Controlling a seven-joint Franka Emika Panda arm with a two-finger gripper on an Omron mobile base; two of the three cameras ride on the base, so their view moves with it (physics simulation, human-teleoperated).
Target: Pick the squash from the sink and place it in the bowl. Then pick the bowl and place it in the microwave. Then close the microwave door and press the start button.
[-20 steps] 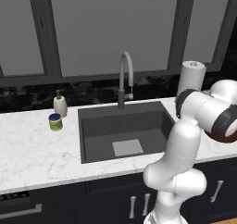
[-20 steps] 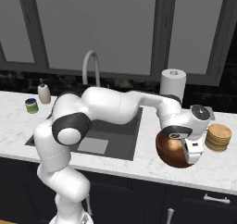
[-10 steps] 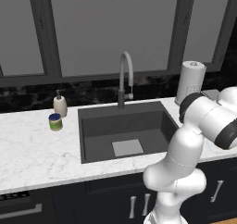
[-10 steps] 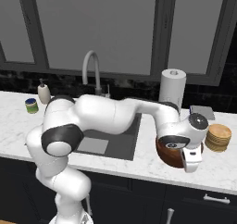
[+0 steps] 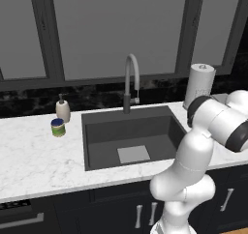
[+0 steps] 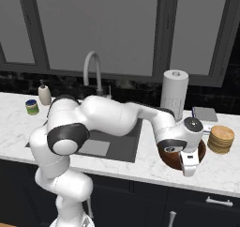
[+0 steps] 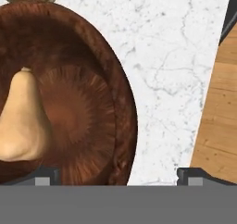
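My tool (image 7: 118, 174) wide apart, empty | squash (image 7: 22, 121) lies in bowl (image 7: 111, 86), left of my tips | bowl rim between tips, about midway, on tabletop (image 7: 176, 56)

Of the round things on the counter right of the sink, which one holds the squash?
The reddish-brown bowl under the hand; the squash lies inside it.
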